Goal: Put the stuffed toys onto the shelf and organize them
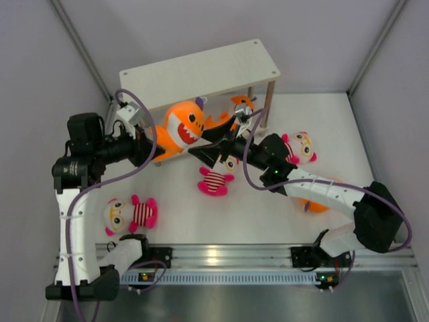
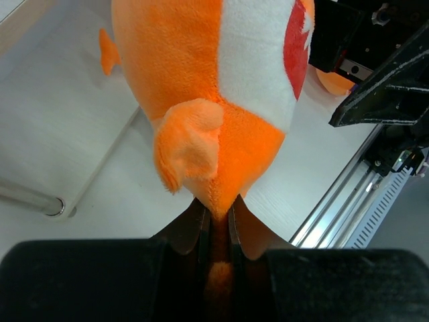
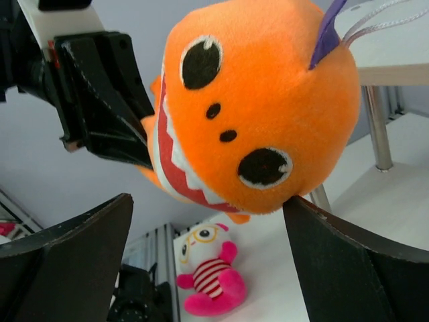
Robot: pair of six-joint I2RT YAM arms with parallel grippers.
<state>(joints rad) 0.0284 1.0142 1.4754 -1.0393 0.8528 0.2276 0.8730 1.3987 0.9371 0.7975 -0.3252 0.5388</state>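
From where I'm standing, the left arm (image 1: pixel 70 221) is rising tall from its base at the near left corner and bending at the top, so its wrist is pointing right. The left gripper (image 1: pixel 155 144) is pinching the tail of an orange shark (image 1: pixel 182 127), its 2 fingers (image 2: pixel 201 225) pressing close together on the plush. The right arm (image 1: pixel 325 191) is jutting out to the right at its elbow, its forearm lying back toward the left. The right gripper (image 1: pixel 213 144) is gaping wide, its 2 fingers (image 3: pixel 74 261) sitting on either side of the shark's head.
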